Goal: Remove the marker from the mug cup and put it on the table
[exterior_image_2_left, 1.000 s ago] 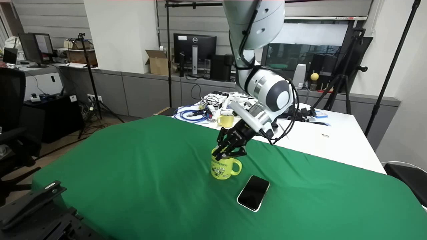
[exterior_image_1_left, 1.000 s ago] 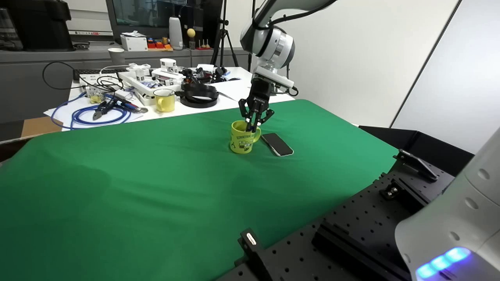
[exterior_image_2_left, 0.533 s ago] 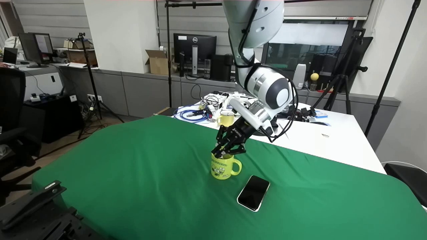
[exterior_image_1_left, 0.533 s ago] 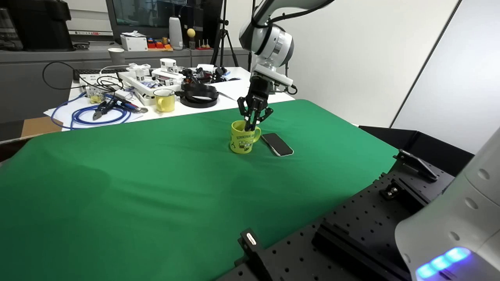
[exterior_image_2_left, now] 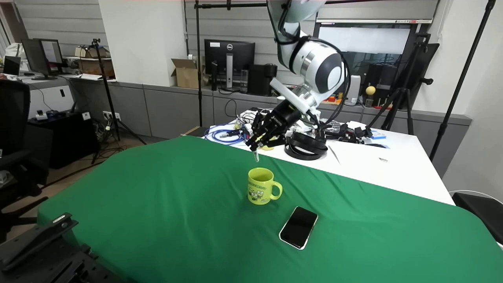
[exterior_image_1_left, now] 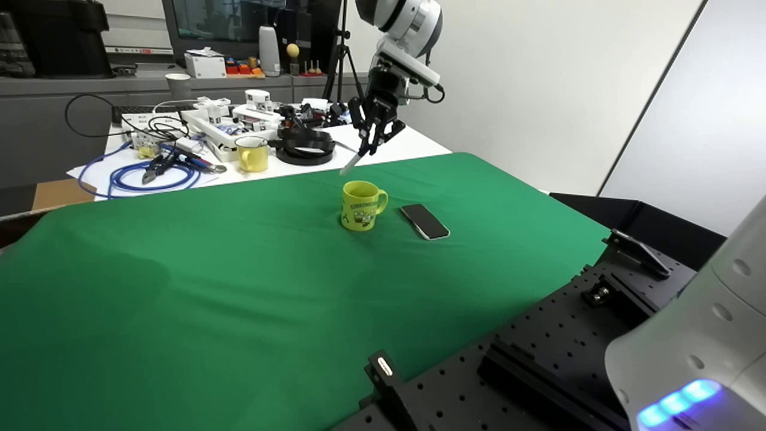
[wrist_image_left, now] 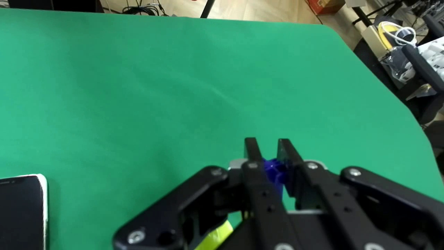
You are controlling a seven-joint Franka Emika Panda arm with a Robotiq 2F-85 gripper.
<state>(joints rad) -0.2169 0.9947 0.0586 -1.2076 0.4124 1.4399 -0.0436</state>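
Observation:
The yellow-green mug cup (exterior_image_1_left: 359,206) stands upright on the table (exterior_image_1_left: 239,287), which has a green cloth; the mug also shows in an exterior view (exterior_image_2_left: 257,193). My gripper (exterior_image_1_left: 368,149) is above and behind the mug, shut on the marker (exterior_image_1_left: 350,164). The marker's pale body hangs tilted below the fingertips, apart from the mug and above the cloth; it also shows in an exterior view (exterior_image_2_left: 256,156). In the wrist view the marker's blue end (wrist_image_left: 275,171) sits between the fingers. Only a sliver of the mug (wrist_image_left: 216,236) shows there, the rest hidden by the gripper.
A dark phone (exterior_image_1_left: 425,221) lies on the green cloth beside the mug's handle; it also shows in the wrist view (wrist_image_left: 22,208). Behind the cloth is a white table with a second yellow mug (exterior_image_1_left: 252,157), blue cable (exterior_image_1_left: 152,179) and black rings (exterior_image_1_left: 304,146).
My gripper has risen out of the mug and moved back, bringing the marker out with it. The mug has shifted slightly on the cloth. The phone has not moved.

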